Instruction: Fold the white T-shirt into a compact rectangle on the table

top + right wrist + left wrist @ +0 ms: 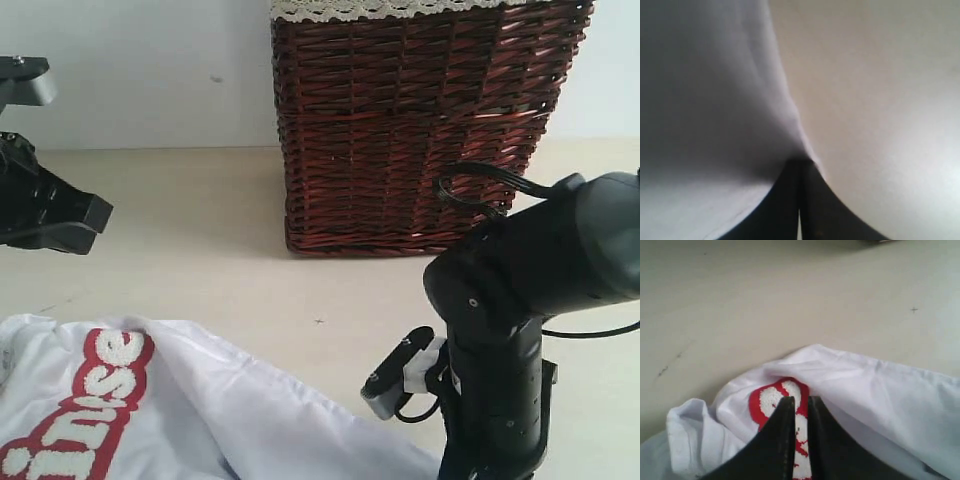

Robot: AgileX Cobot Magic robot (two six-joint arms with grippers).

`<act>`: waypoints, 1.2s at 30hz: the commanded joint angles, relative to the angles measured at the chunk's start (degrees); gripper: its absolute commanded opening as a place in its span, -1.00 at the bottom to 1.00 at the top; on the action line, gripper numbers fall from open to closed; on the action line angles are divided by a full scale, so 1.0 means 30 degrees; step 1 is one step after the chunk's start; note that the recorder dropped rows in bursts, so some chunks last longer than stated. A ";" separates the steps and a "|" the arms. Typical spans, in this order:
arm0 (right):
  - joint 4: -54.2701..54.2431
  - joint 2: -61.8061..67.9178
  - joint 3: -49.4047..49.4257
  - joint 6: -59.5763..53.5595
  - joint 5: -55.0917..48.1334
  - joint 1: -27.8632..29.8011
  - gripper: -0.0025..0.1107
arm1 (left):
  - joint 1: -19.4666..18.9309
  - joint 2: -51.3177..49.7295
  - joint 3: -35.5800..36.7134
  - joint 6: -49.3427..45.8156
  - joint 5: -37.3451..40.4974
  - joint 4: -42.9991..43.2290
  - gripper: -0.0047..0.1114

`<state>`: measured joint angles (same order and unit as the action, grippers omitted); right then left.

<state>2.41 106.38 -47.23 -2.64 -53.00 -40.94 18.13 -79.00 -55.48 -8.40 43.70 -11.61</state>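
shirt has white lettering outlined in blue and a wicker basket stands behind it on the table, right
One point is wrong: the exterior view shows the lettering on the shirt outlined in red, not blue. It is white, and the wicker basket does stand behind it on the table.

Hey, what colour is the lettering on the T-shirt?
Fuzzy white lettering outlined in red on the white T-shirt, clearest in the exterior view.

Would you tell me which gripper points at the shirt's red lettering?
The left gripper: its tips are in the air, pointing at the red lettering on the T-shirt, while the right gripper meets only plain white cloth.
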 commanded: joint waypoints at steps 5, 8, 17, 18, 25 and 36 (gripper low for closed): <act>1.2105 0.1235 -0.0767 0.9271 0.0122 0.0089 -0.96 | 0.0728 0.0141 0.0099 -0.1590 0.1084 -0.1563 -0.73; 1.5070 0.1235 -0.0846 1.1770 0.1277 0.0212 -0.96 | 0.1579 0.0141 0.0517 -0.2153 0.1178 -0.1944 -0.73; 1.5161 0.1061 -0.2153 1.3113 0.2847 0.2553 -0.96 | 0.2988 0.0141 0.1231 -0.2615 0.1739 -0.1768 -0.73; 1.4439 0.0800 -0.2424 1.2372 0.2796 0.2553 -0.96 | 0.2978 0.0141 0.1231 -0.2615 0.1652 -0.1768 -0.73; 0.7670 -0.2479 -0.2842 0.5194 0.2614 0.2553 -0.96 | 0.2995 0.0141 0.1194 -0.2615 0.1521 -0.1834 -0.73; -0.0190 -0.3575 0.0677 -0.2462 0.1555 0.2553 -0.96 | 0.2995 0.1815 0.1194 -0.2894 0.1474 -0.1834 -0.92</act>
<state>8.35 95.33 -46.31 -3.80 -49.11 -33.54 26.92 -75.41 -51.88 -16.35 48.63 -16.73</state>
